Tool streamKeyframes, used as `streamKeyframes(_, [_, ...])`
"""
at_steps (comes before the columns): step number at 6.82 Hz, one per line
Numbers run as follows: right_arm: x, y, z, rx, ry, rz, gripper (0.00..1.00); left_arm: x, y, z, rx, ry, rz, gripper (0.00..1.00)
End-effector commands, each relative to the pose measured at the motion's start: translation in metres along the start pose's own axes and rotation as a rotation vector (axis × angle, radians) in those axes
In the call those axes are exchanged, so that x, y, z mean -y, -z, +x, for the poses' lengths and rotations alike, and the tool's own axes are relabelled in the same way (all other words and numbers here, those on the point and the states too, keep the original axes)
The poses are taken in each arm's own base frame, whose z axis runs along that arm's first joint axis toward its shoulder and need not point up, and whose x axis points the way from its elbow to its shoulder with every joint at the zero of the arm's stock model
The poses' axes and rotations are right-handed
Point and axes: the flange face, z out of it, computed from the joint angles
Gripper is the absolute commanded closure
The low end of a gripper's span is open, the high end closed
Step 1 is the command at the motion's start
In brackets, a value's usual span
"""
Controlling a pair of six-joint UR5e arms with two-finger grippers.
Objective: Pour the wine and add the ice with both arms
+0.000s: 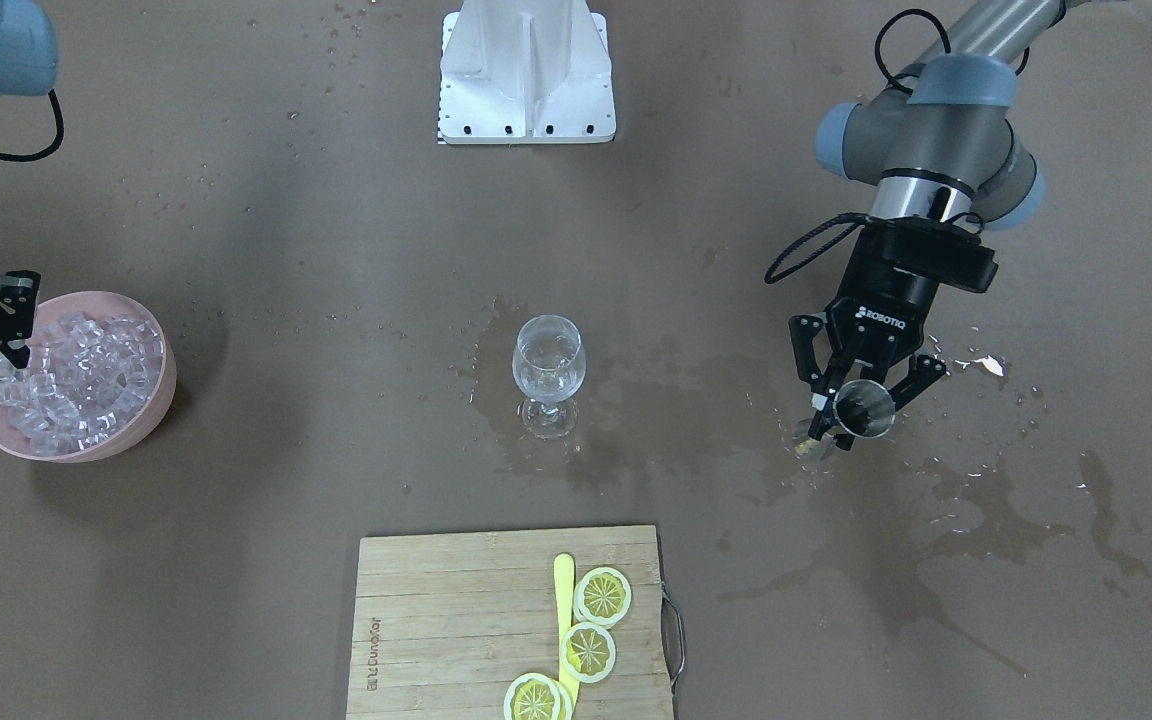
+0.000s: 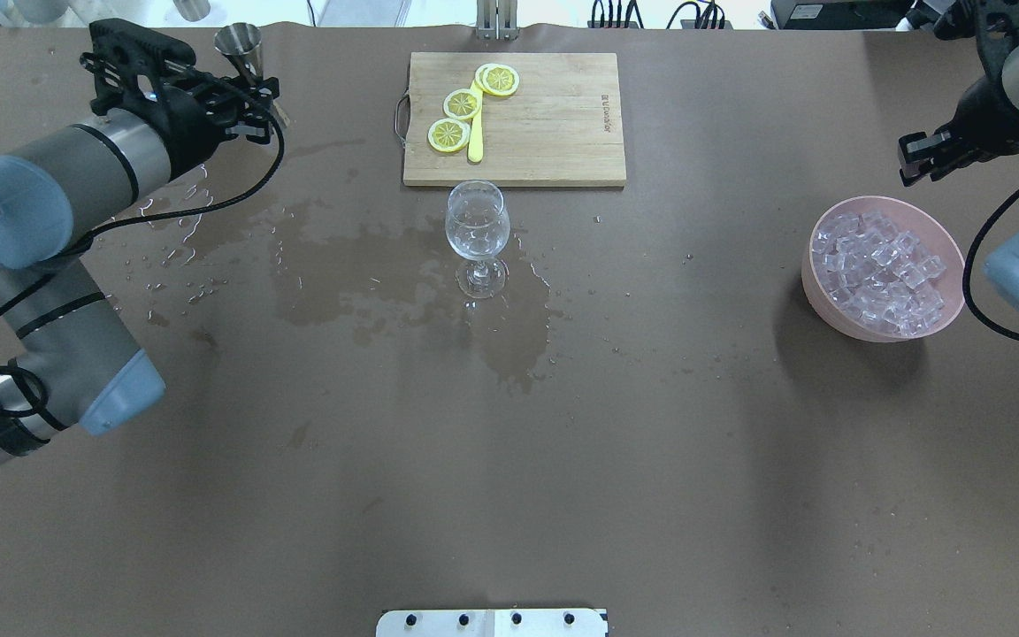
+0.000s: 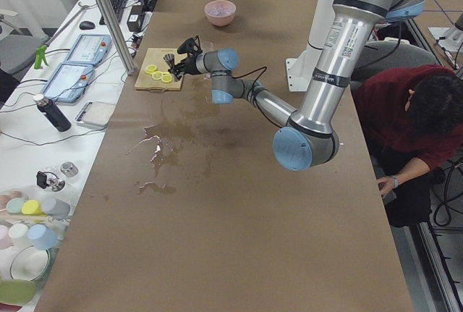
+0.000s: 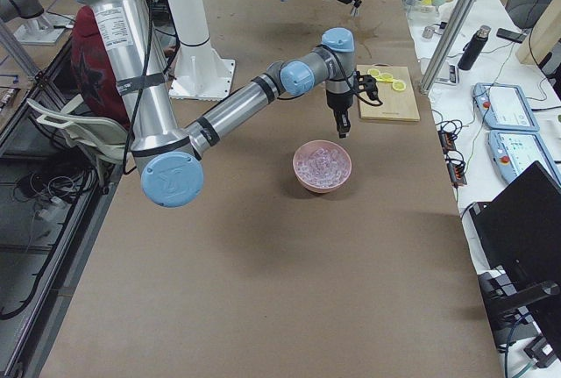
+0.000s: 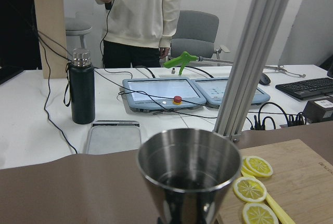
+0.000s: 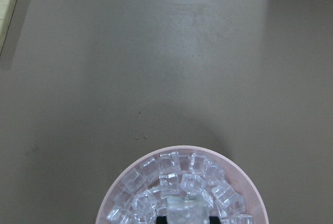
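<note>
My left gripper (image 1: 858, 418) is shut on a steel jigger (image 1: 866, 403) and holds it upright above the wet table, well to the side of the wine glass (image 1: 548, 370). The jigger's open mouth shows at the lower middle of the left wrist view (image 5: 189, 164). The glass stands mid-table (image 2: 477, 226) with a little clear wine (image 1: 547, 388) in its bowl. My right gripper (image 1: 6, 355) hangs over the rim of the pink bowl (image 1: 151, 410), which is full of ice cubes (image 1: 86, 375). In the right wrist view one ice cube (image 6: 184, 214) sits between the fingers, above the bowl (image 6: 114, 198).
A wooden cutting board (image 2: 554, 124) with three lemon slices (image 2: 462, 103) and a yellow stick lies beyond the glass. Wet spill patches (image 2: 359, 265) spread around the glass and towards my left arm. The white base bracket (image 1: 526, 75) is at the robot's side.
</note>
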Motion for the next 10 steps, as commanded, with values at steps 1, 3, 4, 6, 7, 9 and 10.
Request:
streamKeyframes(1, [-0.001, 0.002, -0.001, 0.006, 0.001, 0.002, 0.74, 0.001, -0.004, 0.050, -0.001, -0.147, 0.007, 1.00])
streamKeyframes(3, [-0.002, 0.005, -0.002, 0.014, -0.001, -0.002, 0.74, 0.012, -0.005, 0.073, -0.021, -0.220, 0.014, 1.00])
streamKeyframes(4, [-0.003, 0.008, -0.004, 0.018, -0.002, 0.002, 0.74, 0.010, -0.007, 0.097, -0.023, -0.240, 0.005, 1.00])
streamKeyframes(6, [-0.003, 0.011, -0.005, 0.020, -0.004, 0.006, 0.74, 0.002, -0.004, 0.146, -0.026, -0.373, 0.021, 1.00])
streamKeyframes(7, [-0.004, 0.014, -0.005, 0.021, -0.004, 0.011, 0.74, 0.002, -0.004, 0.148, -0.025, -0.441, 0.024, 1.00])
streamKeyframes(9, [-0.006, 0.016, -0.004, 0.021, -0.007, 0.012, 0.74, -0.002, -0.004, 0.155, -0.003, -0.526, 0.021, 1.00])
streamKeyframes(10, [-0.006, 0.016, -0.004, 0.021, -0.007, 0.012, 0.74, 0.002, -0.006, 0.163, 0.011, -0.601, 0.013, 1.00])
